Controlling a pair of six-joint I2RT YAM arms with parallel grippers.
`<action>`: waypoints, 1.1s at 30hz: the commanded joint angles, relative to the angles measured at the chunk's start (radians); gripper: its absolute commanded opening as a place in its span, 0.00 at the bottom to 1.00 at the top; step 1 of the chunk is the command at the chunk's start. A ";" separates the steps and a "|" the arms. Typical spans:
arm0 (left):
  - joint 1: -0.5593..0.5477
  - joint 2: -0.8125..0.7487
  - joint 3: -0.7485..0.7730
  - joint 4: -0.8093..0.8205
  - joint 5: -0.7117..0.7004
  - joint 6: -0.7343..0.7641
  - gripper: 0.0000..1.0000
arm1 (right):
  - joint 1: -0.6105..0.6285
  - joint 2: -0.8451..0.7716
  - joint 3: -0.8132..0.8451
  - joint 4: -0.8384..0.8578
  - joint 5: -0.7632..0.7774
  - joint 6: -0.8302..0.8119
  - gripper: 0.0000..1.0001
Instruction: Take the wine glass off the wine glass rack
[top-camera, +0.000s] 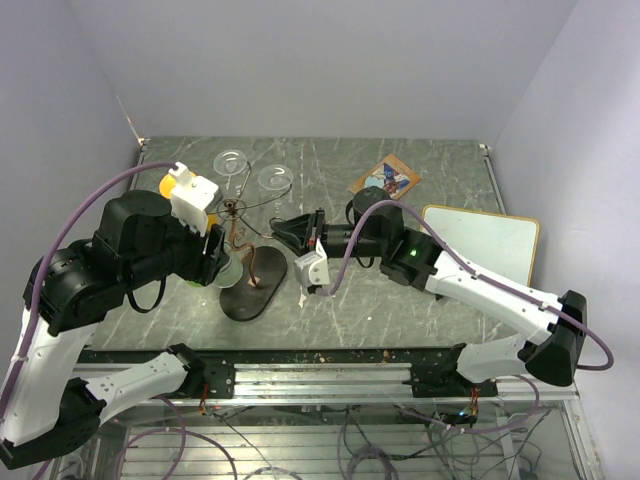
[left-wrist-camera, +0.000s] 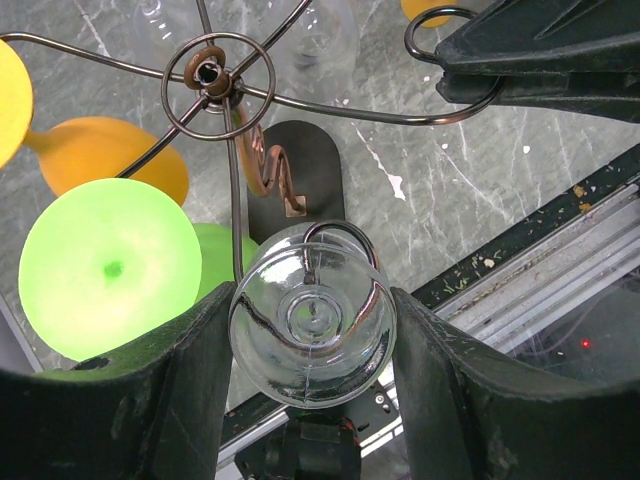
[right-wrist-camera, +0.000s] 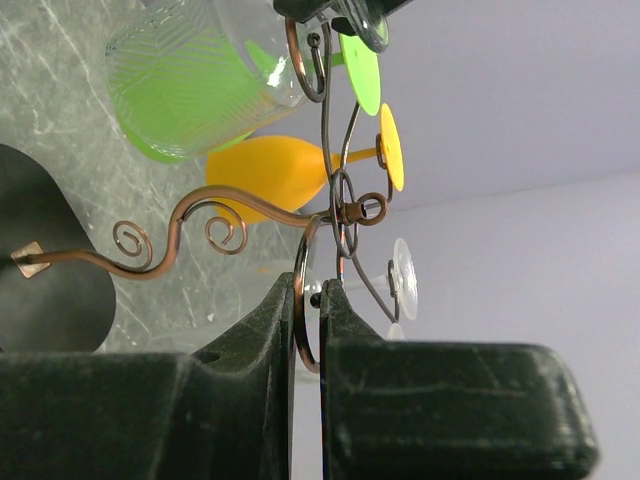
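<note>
Left gripper (left-wrist-camera: 310, 305) clamped on the clear wine glass (left-wrist-camera: 312, 350); right gripper (right-wrist-camera: 308, 290) pinching the wine glass rack (left-wrist-camera: 262, 170).
The clear wine glass sits between the left fingers, pads against both its sides, and hangs from a curled wire loop of the rack just ahead of the fingertips. A green glass (left-wrist-camera: 105, 270) hangs just left of that gripper, with an orange glass (left-wrist-camera: 110, 150) beyond it. The right fingers are pressed together on a thin wire loop of the rack, whose hub lies just past their tips. The dark oval base (top-camera: 252, 290) lies below and between the two grippers.
</note>
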 joint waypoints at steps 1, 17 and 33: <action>-0.002 -0.016 0.026 -0.008 0.021 -0.028 0.07 | -0.001 -0.040 -0.048 -0.097 -0.005 -0.016 0.00; -0.003 -0.011 0.022 -0.036 0.002 -0.063 0.07 | 0.001 -0.074 -0.092 -0.112 -0.002 -0.058 0.00; -0.003 0.098 0.095 0.029 0.045 0.010 0.07 | 0.008 -0.066 -0.076 -0.137 -0.019 -0.082 0.00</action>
